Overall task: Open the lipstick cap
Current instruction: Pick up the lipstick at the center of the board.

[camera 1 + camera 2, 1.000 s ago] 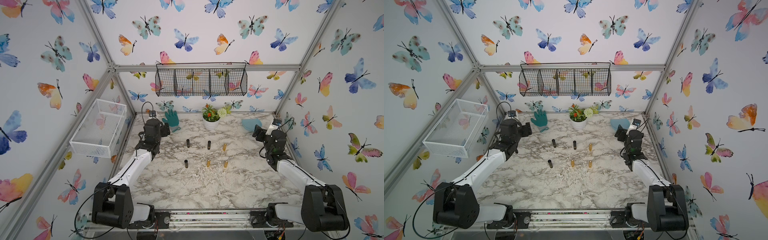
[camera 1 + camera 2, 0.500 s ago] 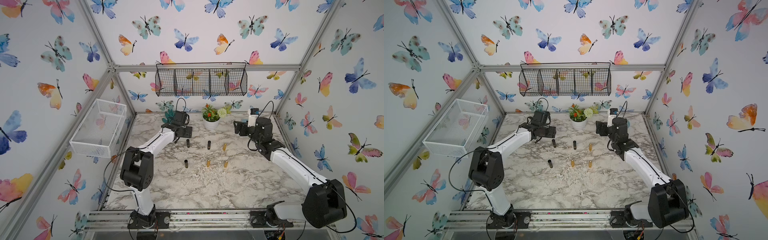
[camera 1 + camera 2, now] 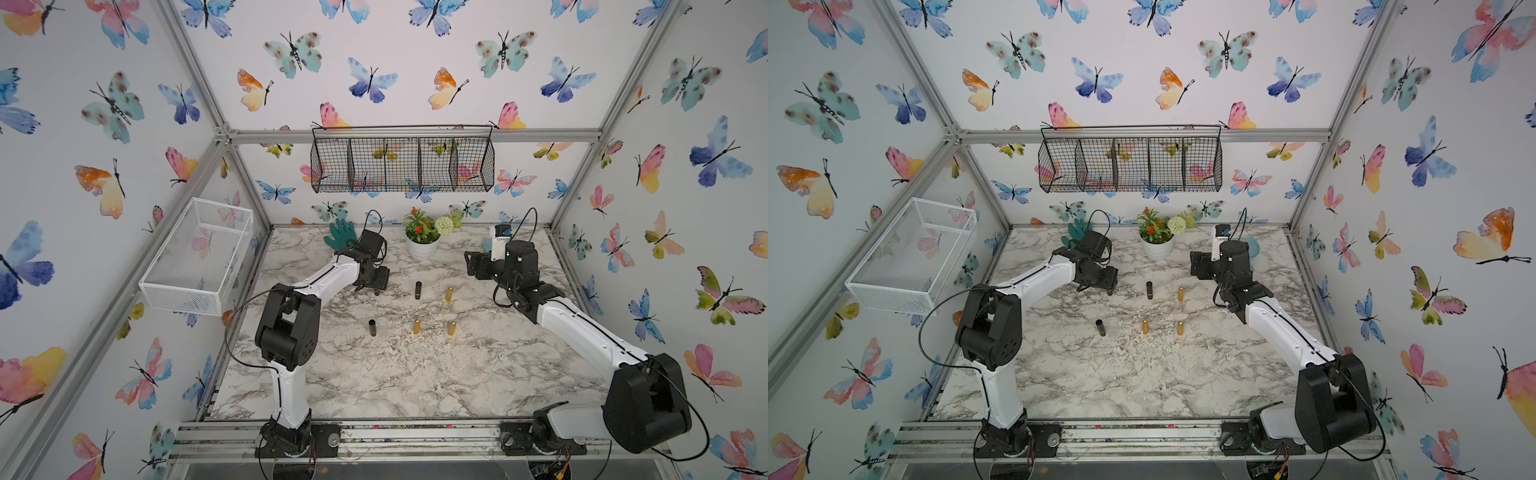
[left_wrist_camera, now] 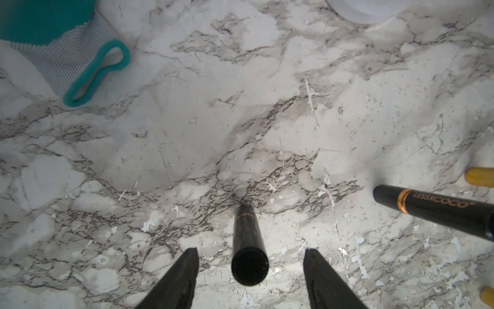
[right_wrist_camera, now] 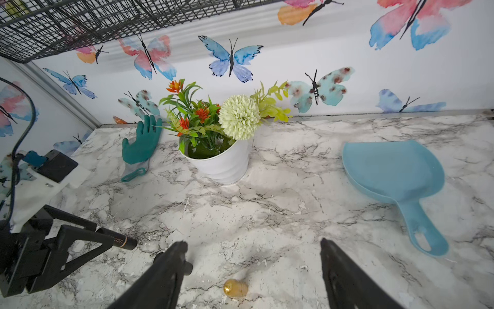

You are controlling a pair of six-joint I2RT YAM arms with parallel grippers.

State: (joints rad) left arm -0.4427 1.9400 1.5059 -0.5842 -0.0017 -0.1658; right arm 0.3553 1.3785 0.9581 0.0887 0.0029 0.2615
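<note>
A black lipstick stands upright on the marble table with its cap on, a thin copper ring near its foot. My left gripper is open around it, with a gap between each finger and the tube. In both top views this gripper hangs over the back-left lipstick. My right gripper is open with nothing in it, raised at the back right. A small gold lipstick stands on the table below it.
A second black lipstick stands right of the first and a third nearer the front, with gold ones around them. At the back are a white flower pot, a teal glove and a blue scoop.
Both arms swung in from the side walls towards the middle. The left gripper came down over the back-left black lipstick and its jaws narrowed. The right gripper moved left, over the gold lipstick.
</note>
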